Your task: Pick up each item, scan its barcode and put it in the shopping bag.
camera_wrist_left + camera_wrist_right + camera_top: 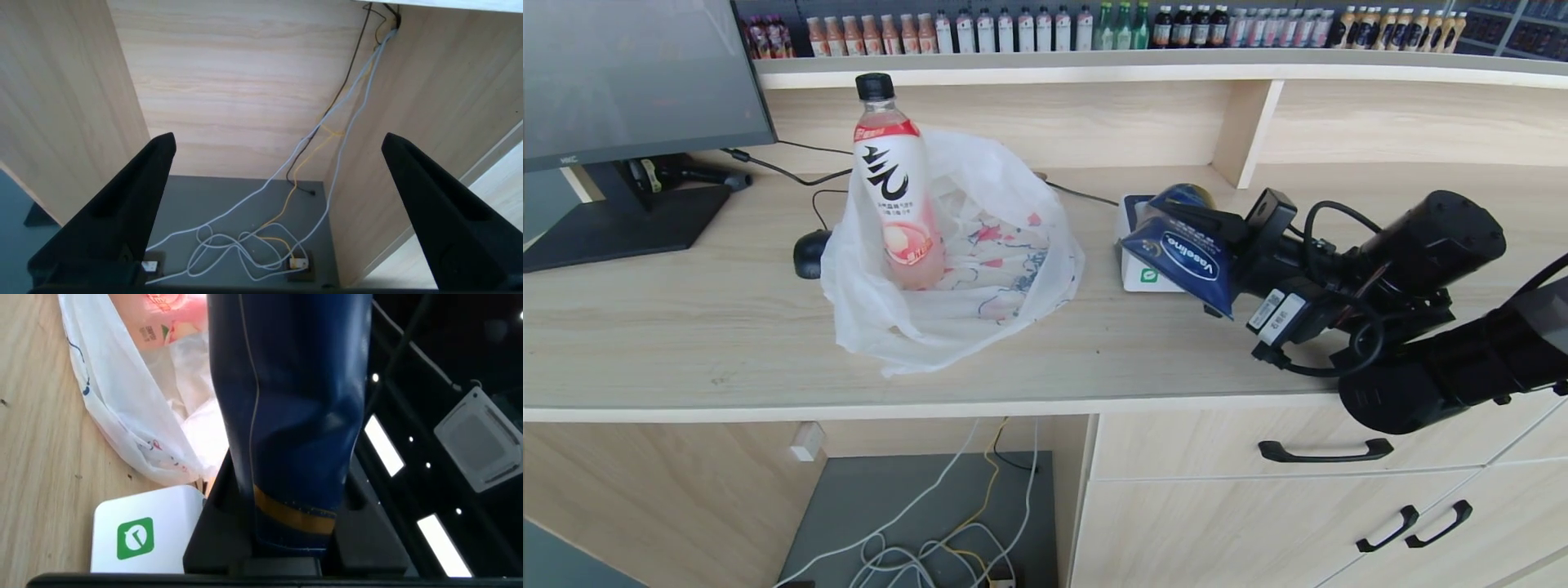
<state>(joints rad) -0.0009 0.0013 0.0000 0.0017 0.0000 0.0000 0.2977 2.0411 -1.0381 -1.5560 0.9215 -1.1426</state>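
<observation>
A pale wooden tabletop (686, 327) runs across the head view, with rows of shelf bottles (1045, 28) along the top edge. At centre, the white shopping bag (1013, 278) holds an upright pink bottle (894, 188). Right of centre, the right claw (1205, 261) is clamped on a blue tube (1168, 245) just above a white scanner box (1145, 279). The left claw (278, 139) is spread wide over loose cables (245, 245) in the recess below.

Scanner (1147, 282) approx. half behind blue tube (1188, 255); mouse (810, 253) partly behind bag (1045, 269); monitor (637, 73) past top-L edge.
</observation>
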